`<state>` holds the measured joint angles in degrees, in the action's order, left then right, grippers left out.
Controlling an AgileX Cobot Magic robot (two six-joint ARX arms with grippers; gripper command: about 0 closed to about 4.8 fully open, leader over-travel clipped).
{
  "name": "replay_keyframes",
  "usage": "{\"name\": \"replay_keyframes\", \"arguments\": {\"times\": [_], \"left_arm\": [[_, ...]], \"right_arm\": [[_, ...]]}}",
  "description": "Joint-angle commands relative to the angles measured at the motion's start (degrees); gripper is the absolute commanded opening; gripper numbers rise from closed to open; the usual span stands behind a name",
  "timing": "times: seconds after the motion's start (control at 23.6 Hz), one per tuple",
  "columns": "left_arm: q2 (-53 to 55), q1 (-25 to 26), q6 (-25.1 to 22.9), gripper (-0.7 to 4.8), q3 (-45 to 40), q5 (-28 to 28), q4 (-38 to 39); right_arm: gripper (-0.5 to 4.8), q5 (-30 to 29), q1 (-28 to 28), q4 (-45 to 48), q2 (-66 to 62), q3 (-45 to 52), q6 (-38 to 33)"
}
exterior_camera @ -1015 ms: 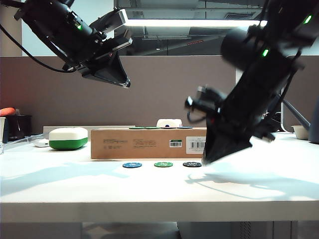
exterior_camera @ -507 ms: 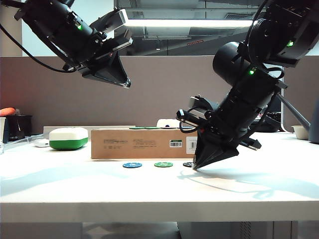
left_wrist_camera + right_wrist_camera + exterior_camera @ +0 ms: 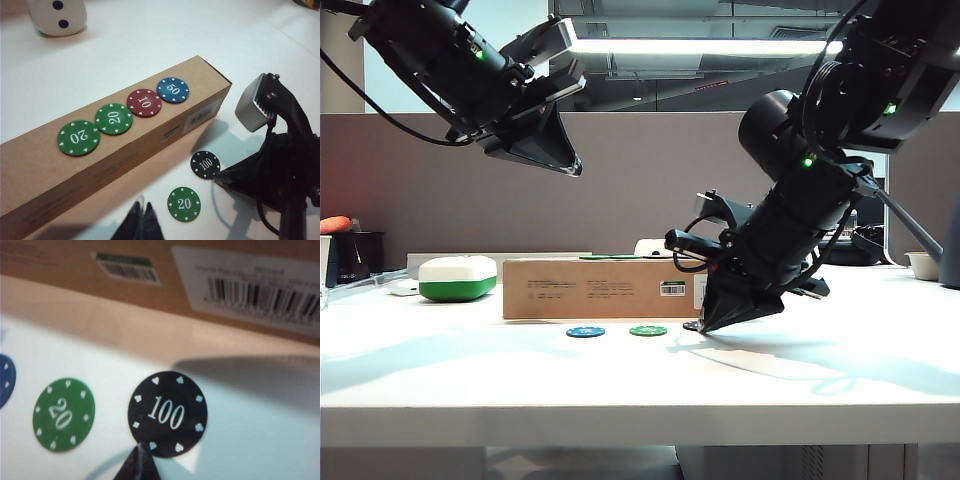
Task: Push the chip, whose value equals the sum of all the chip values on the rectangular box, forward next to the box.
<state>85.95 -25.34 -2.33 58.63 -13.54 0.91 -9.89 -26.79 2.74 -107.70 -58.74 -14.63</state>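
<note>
Right wrist view puts the right end effector (image 3: 139,460), its fingers pressed together into one point, touching or nearly touching the near edge of the chip (image 3: 167,413), a black disc printed 100. The chip lies flat on the white worktop (image 3: 260,440), and beyond it from the tip stands the labelled side of the rectangular box (image 3: 200,270), with a bare strip of worktop between them. A green 20 chip (image 3: 63,414) sits just beside the black one.

On the box top, the left wrist view shows chips of 20, 20, 10 and 50, so 100 fits the sum. The left end effector (image 3: 565,160) hangs high above the box, its fingertips apparently together.

The chip looks light, rigid and thin, likely to slide easily; contact belongs on its near rim, centred, or it may spin aside.
</note>
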Motion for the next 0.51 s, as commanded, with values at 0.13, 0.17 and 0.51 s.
{"name": "replay_keyframes", "arguments": {"times": [0.13,0.17,0.51], "left_arm": [[-0.09,-0.02,-0.24,-0.05,0.2,-0.46,-0.63],[-0.09,-0.02,-0.24,-0.05,0.2,-0.46,-0.63],[-0.09,-0.02,-0.24,-0.05,0.2,-0.46,-0.66]], "right_arm": [[-0.05,4.26,0.02,-2.78,-2.1,0.85,0.15],[-0.05,4.22,0.02,-1.92,-2.19,0.85,0.13],[-0.05,5.09,0.02,2.45,-2.91,0.83,0.07]]}}
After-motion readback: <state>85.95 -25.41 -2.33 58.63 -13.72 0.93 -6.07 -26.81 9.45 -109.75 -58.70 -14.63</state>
